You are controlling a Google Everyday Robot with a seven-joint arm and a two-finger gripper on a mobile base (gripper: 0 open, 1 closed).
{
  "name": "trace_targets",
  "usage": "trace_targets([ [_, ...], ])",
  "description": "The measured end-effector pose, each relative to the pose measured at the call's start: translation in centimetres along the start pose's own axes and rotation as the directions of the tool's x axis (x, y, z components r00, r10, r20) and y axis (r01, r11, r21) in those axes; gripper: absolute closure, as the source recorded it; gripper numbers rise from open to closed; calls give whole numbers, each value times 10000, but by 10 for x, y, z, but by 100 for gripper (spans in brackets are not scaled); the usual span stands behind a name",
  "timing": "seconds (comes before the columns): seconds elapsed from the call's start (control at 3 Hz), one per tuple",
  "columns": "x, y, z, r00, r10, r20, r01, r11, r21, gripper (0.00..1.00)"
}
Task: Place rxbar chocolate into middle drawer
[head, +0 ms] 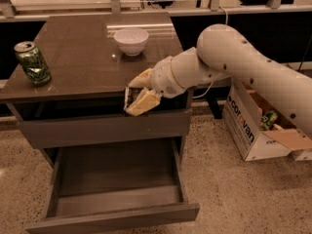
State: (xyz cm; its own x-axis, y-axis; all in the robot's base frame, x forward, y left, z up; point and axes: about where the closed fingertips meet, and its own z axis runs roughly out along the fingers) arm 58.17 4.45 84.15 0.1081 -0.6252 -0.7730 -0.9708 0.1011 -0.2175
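Right now the tool (140,95) hangs just off the front edge of the worktop (78,57), level with the shut upper drawer (97,130) and above the middle drawer (117,217). Its 2 cream fingers (146,102) are held well apart on the bar (130,96), which shows as a dark sliver with pale print, tipped roughly on edge between them. Gripping such a thin, flat thing across its width looks like the surest hold, and it leaves the long side free to drop downward.

The arm reaches in from the right, so nothing of it crosses the drawer opening. The middle drawer is pulled well out, its bare floor lying forward of the cabinet front, which is what lets a load come in from above rather than be slid in. The bar is not yet inside; I judge the task at the carrying stage, roughly halfway.

Next it likely needs to sink and ease forward, so the bar clears the upper drawer's face before release. Because the walls are low, letting go from high up could make the bar bounce or skid out.

A can (32,62) and a bowl (131,40) stand on the worktop, both well apart from the tool and off its path.
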Motion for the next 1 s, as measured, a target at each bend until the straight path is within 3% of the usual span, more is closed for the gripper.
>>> trace_targets([
  [0.33, 41, 17, 35, 9976, 367, 593, -360, 9993, -131, 100],
  [0.67, 108, 50, 73, 9883, 979, 1173, -1000, 9949, 118, 100],
  [1.0, 160, 69, 94, 9800, 1300, 1509, -1345, 9907, 199, 100],
])
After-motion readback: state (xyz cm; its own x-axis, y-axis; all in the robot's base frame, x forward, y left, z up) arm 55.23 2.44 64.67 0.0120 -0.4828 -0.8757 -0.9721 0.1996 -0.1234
